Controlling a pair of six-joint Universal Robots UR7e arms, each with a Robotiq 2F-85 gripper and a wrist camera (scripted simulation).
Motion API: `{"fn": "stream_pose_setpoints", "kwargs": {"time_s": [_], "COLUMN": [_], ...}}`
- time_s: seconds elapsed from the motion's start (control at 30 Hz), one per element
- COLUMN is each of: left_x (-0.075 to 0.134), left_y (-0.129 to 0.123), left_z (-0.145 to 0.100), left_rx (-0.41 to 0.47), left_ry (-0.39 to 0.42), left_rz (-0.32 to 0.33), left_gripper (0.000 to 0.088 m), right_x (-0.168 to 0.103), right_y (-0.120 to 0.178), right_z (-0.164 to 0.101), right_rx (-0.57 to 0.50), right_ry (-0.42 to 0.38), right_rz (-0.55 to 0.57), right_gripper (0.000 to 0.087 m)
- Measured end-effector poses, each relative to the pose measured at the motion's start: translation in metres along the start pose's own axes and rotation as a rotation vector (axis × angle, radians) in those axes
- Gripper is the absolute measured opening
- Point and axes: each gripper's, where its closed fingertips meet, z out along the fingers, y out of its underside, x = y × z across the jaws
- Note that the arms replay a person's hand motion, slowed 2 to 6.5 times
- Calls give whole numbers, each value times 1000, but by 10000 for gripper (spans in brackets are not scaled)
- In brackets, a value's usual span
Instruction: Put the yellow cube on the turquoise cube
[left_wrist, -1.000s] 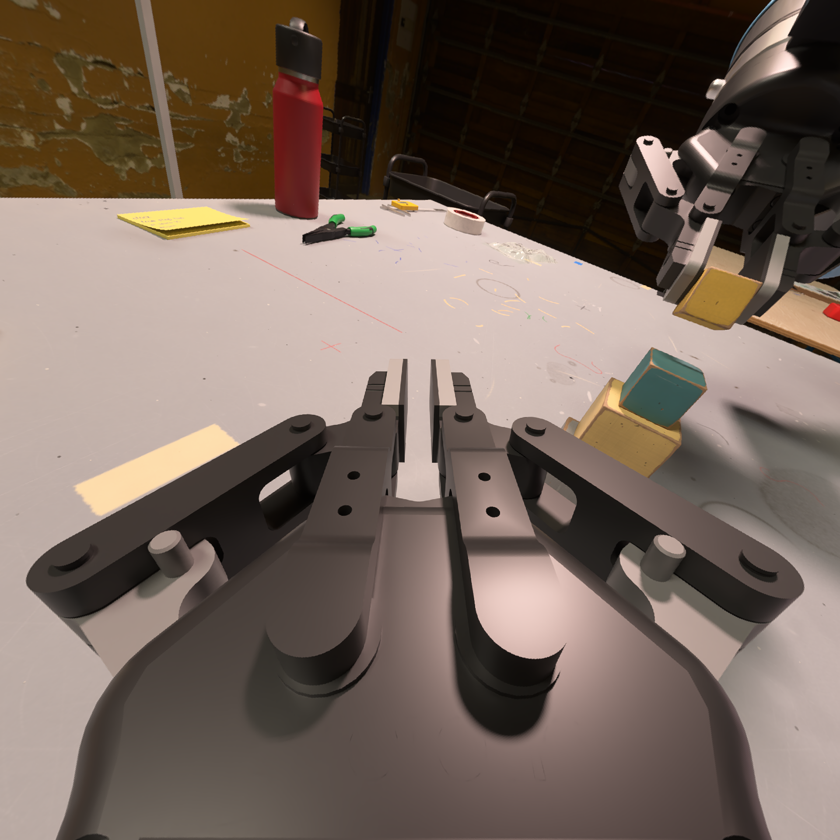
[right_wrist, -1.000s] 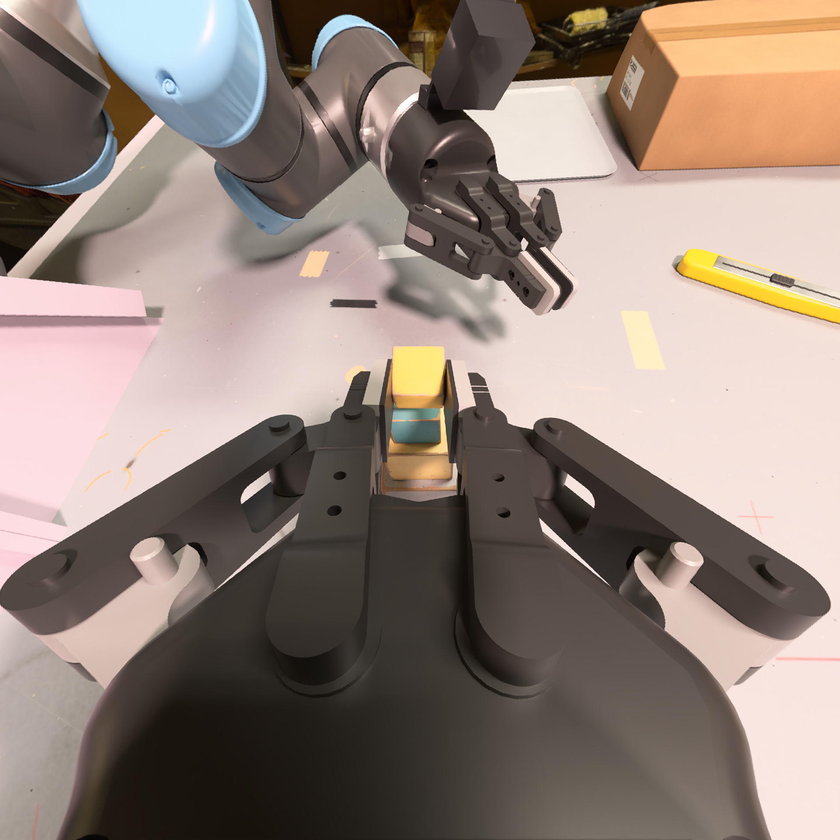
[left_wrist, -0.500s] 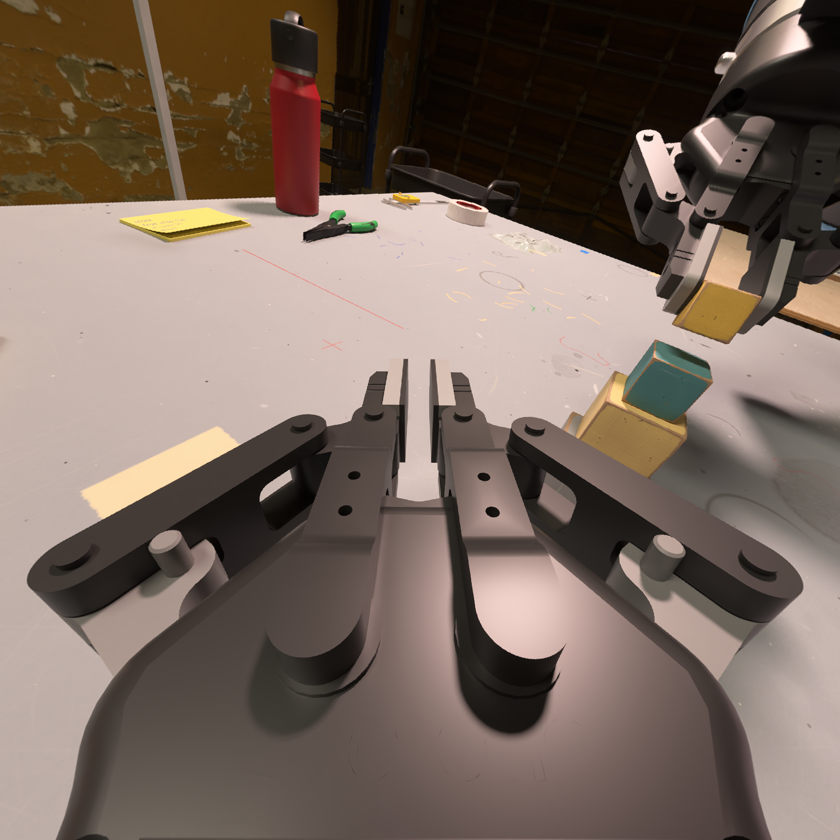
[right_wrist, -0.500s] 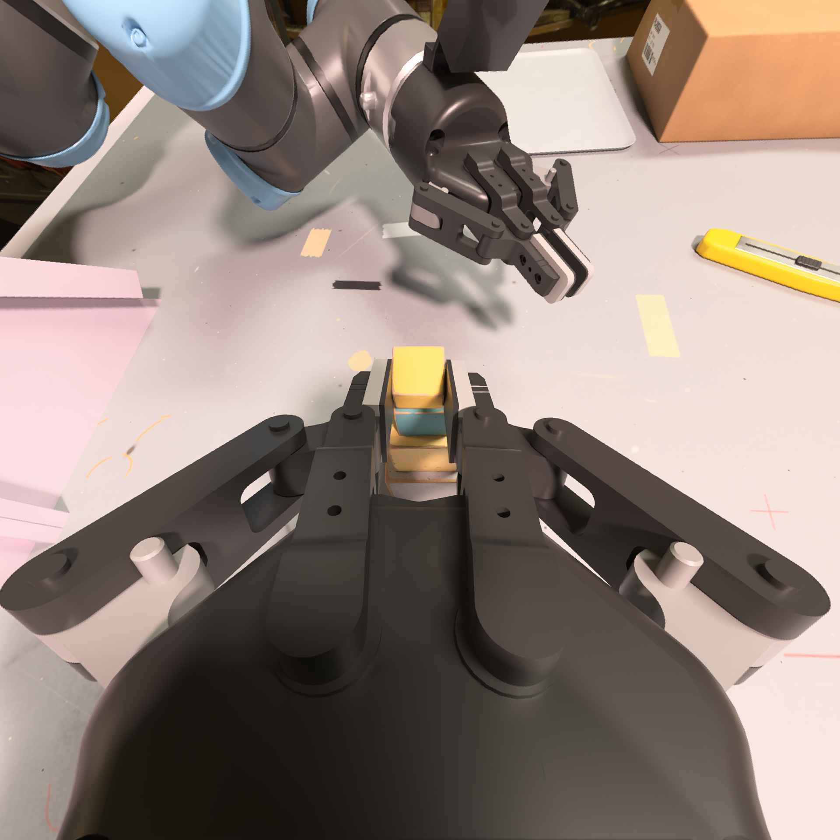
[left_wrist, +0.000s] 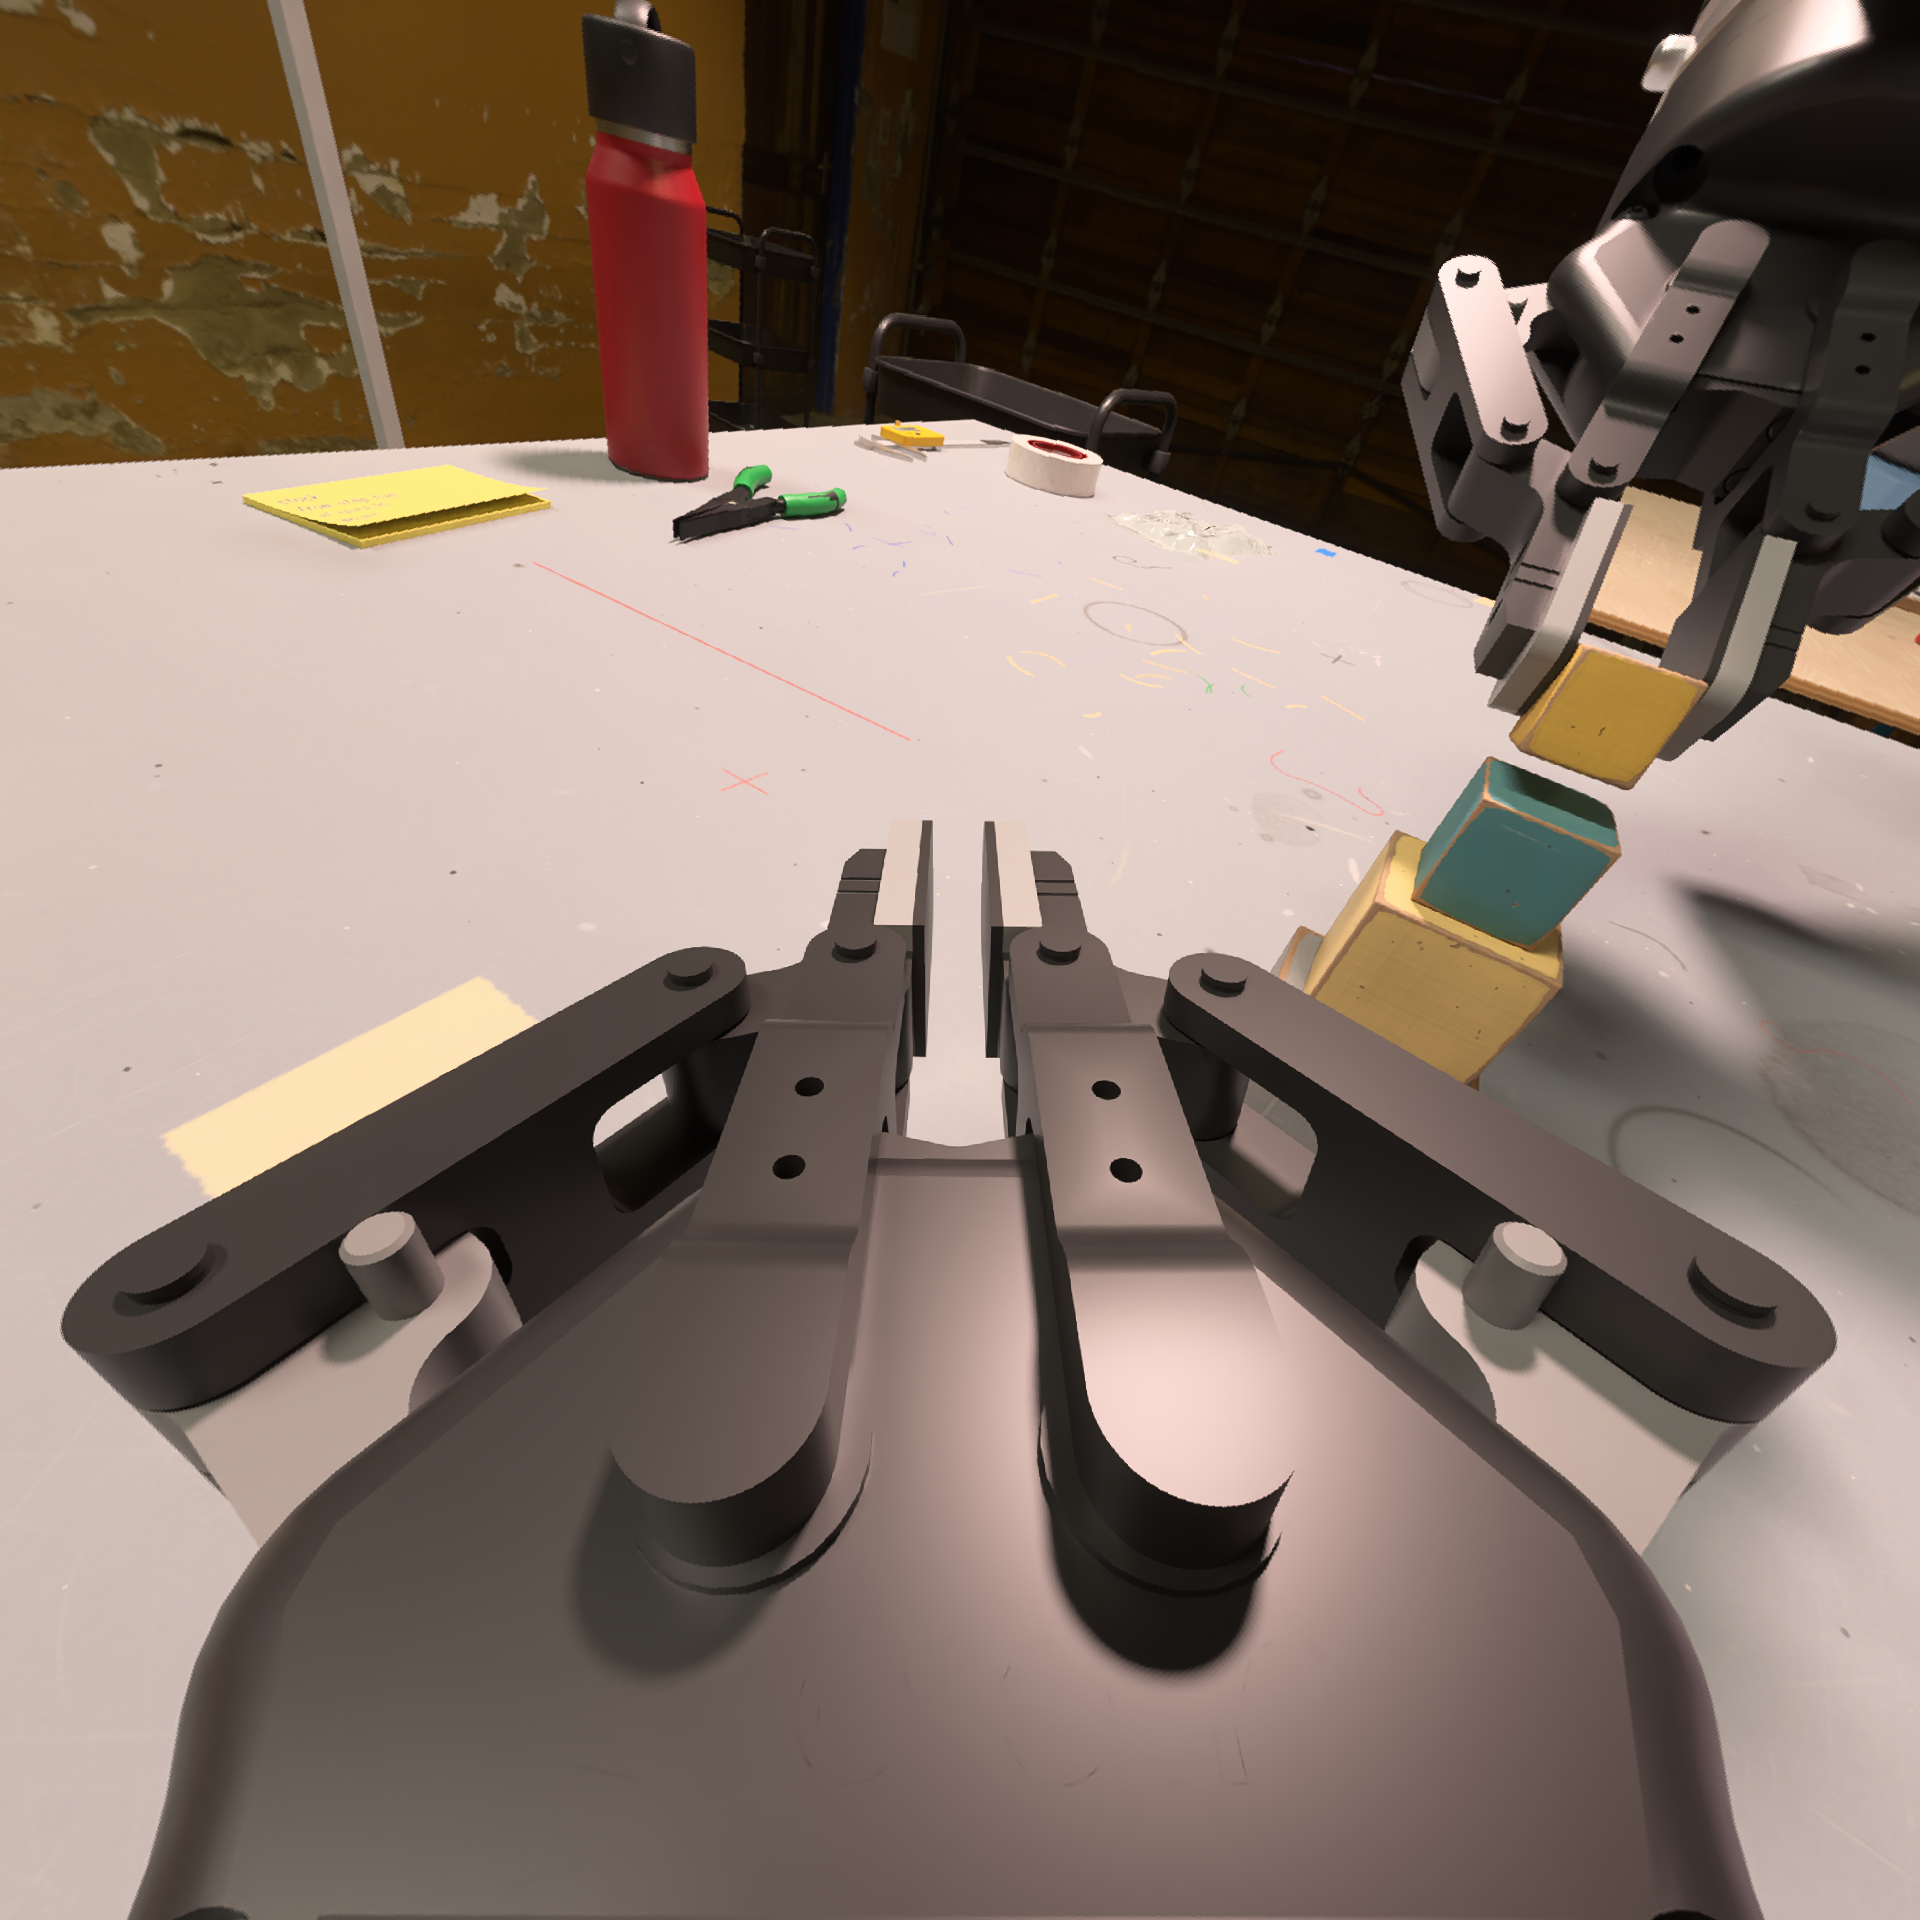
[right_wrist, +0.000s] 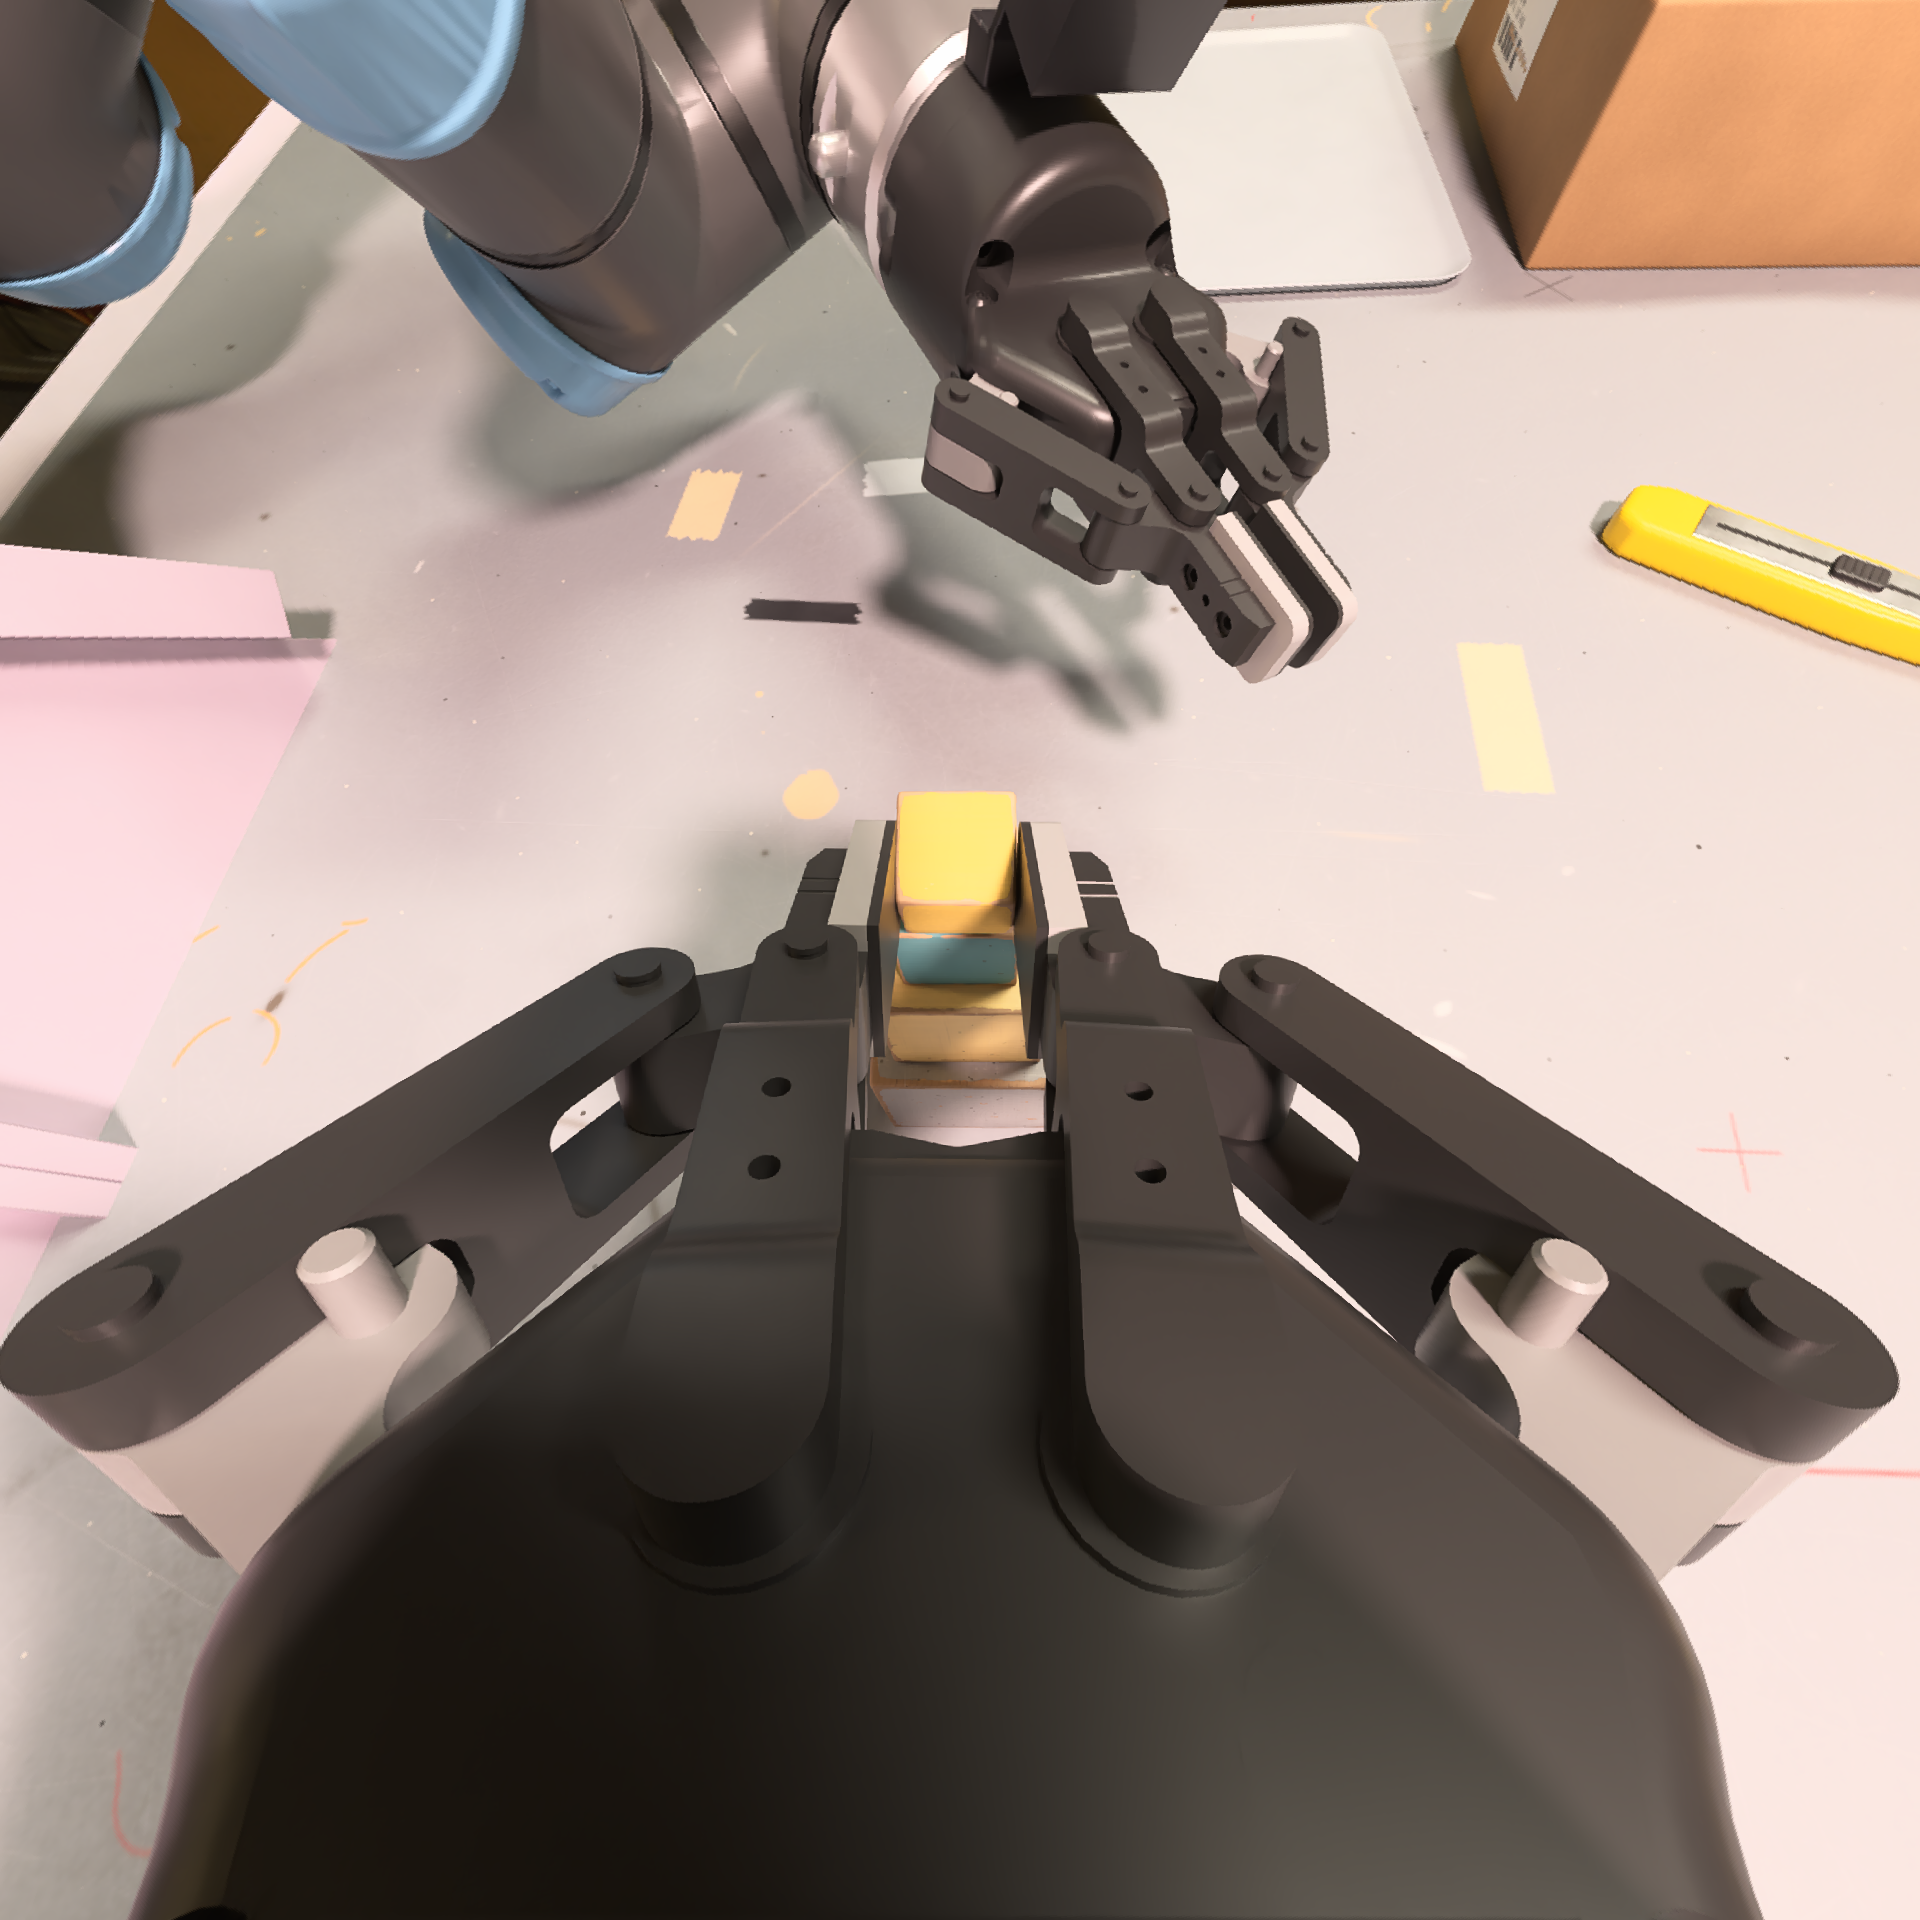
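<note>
In the left wrist view, a strip of pale tape (left_wrist: 343, 1081) is seen on the table (left_wrist: 416, 779) to the left of the left gripper (left_wrist: 956, 873). The left gripper is held nearly closed with only a narrow gap between its pads, and nothing is gripped. Far ahead of it and slightly to its left, a red bottle (left_wrist: 646, 270) is stood upright, with green-handled pliers (left_wrist: 758, 509) laid just beside it. To the right of the left gripper, a turquoise cube (left_wrist: 1512, 868) is seen resting tilted on a larger yellow block (left_wrist: 1434, 982). Above and slightly right of the turquoise cube, the yellow cube (left_wrist: 1600, 722) is clamped between the pads of the right gripper (left_wrist: 1642, 634); a small gap is visible between the two cubes.

In the right wrist view, the yellow cube (right_wrist: 956, 862) is grasped at the right gripper (right_wrist: 956, 873) fingertips, and the turquoise cube (right_wrist: 954, 958) is seen directly beneath it. Ahead and to the right, the left gripper (right_wrist: 1283, 613) is held above the table, with a yellow utility knife (right_wrist: 1766, 566) farther right.
</note>
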Motion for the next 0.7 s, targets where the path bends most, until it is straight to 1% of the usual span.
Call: {"fn": "stream_pose_setpoints", "kwargs": {"time_s": [0.33, 0.7], "left_x": [1, 1], "left_y": [1, 1], "left_z": [1, 1], "left_rx": [-9, -12], "left_ry": [10, 11], "left_rz": [-5, -1], "left_gripper": [86, 87], "right_x": [1, 1], "right_y": [3, 3], "right_z": [2, 4], "right_rx": [-36, -40], "right_ry": [15, 21], "right_rz": [-7, -11], "right_gripper": [203, 204]}}
